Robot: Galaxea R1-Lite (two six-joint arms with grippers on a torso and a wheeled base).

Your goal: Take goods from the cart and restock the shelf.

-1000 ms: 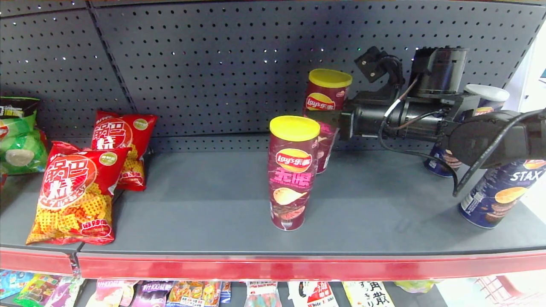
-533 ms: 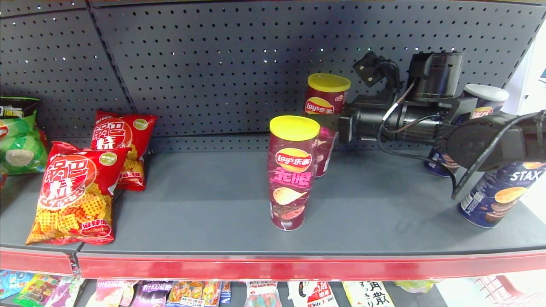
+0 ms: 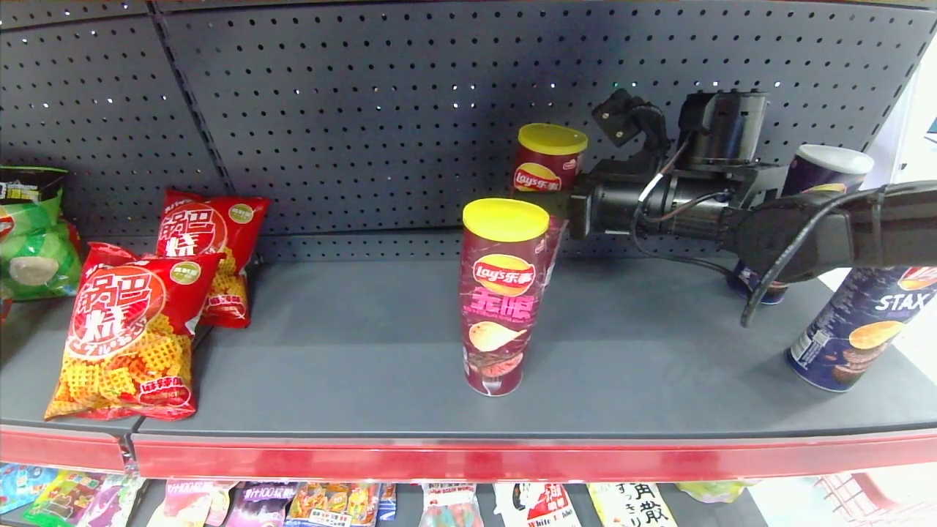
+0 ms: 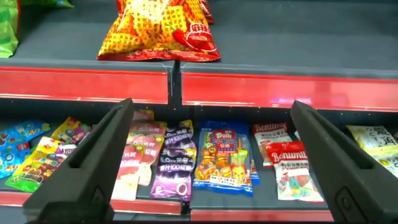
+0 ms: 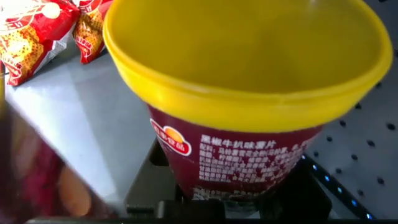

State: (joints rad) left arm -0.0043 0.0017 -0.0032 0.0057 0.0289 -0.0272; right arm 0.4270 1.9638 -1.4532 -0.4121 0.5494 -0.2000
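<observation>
The right jaws pinch the rear can (image 3: 549, 157) upright, 1 o'clock of the front can (image 3: 504, 293), likely to line them up; the left jaws hang spread.

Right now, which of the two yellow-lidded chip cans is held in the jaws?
The rear can, nearer the pegboard, clamped by the right arm's jaws. The front can stands free on the shelf.

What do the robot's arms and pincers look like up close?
The right arm is black: a smooth rounded shell leading to a cylindrical wrist, with thin black cables looping alongside and a small black box on a bracket above. The left pincer has two long, flat, dark grey fingers that taper like wedges, with round screw heads near their bases.
</observation>
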